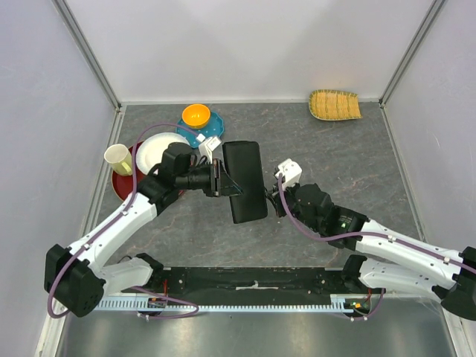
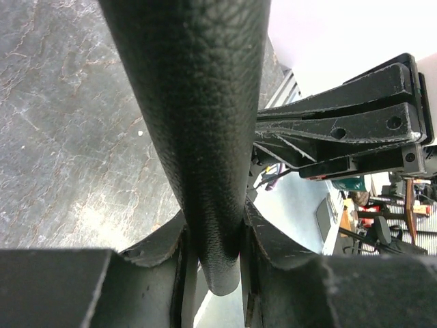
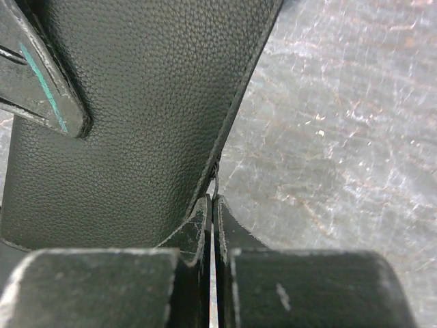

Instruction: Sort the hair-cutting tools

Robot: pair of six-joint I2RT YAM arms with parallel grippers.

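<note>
The table point(image 1: 335, 163) is a grey, marbled slab walled on three sides; a woven tray point(image 1: 335, 105) lies at the far right corner, touching the back wall; near the far left corner a red plate point(image 1: 121, 184) sits by the left edge, carrying a white plate point(image 1: 152, 151) and a cream cup point(image 1: 117, 159); just behind it a teal plate point(image 1: 201, 134) holds an orange bowl point(image 1: 196, 114); a black case point(image 1: 244, 181) is over the middle, whether touching the slab cannot be told; a black rail point(image 1: 245, 279) runs along the near edge.
</note>
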